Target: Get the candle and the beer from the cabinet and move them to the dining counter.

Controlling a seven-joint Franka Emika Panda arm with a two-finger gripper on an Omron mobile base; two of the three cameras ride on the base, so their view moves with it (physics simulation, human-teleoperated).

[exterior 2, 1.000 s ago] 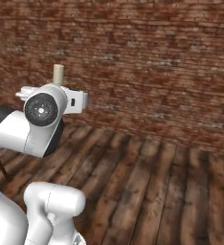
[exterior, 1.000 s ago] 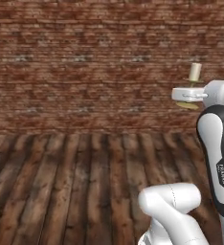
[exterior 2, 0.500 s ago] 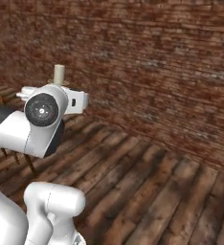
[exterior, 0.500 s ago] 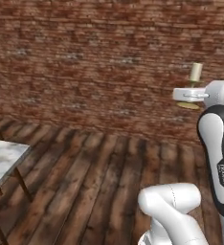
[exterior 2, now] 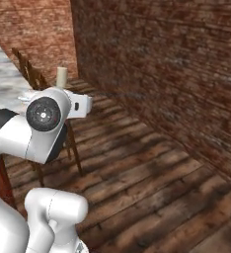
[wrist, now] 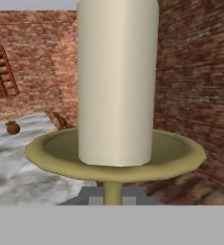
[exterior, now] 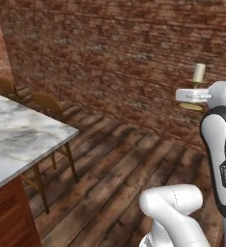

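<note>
The end effector (wrist: 113, 194) was clamped shut on the stem of the candle (exterior: 198, 73), carried upright in the air. The left base view showed the marble dining counter (exterior: 18, 135) with wooden chairs (exterior: 47, 103); the hand view alone revealed a small red-brown fruit-like object (wrist: 12, 128) on the counter.

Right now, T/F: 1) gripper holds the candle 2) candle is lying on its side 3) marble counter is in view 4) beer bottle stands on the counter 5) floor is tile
1) True: the gripper is shut on the candle.
2) False: it stands upright on its saucer.
3) True: the marble counter shows at the left, chairs beside it.
4) False: no bottle shows; a small reddish pot sits there.
5) False: the floor is dark wood planks.
</note>
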